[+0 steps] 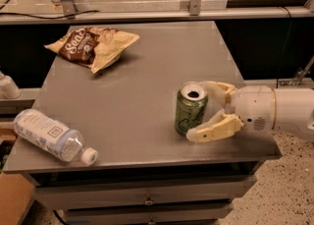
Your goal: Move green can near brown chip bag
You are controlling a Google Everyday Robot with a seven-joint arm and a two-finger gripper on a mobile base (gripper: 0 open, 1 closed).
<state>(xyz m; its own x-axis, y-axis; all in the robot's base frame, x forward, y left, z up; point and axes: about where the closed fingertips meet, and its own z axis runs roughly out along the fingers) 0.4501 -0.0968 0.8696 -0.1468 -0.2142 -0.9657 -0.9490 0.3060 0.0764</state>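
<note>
From where I stand there is only the one camera view, looking down across the grey table [137, 96]. The green can [191, 109] stands upright near the table's front right part, its silver top showing a dark opening. The gripper [198, 112] reaches in from the right on a white arm [265, 113]. Its jaws are spread with the can between them. One lies behind the can, and the other sits in front. I cannot tell whether either is touching the metal yet, and nothing looks pinched.

The brown chip bag [93, 45] lies flat at the far left corner, well apart from the can, with bare table between them. A clear plastic bottle [49, 134] lies on its side at the front left, away from that line.

The grasp itself worries me most. The jaws seem to meet the can at about the same height, but closing them off-centre could twist or tip it rather than hold it square. A light can would then skid or fall, and the front edge is close. The top looks open, so a tumble might also spill whatever is inside. Squeezing too hard could dent the thin wall.

There is also a risk at the far end. The bag is crumpled and uneven, so setting the can on its edge instead of beside it would likely topple it.
</note>
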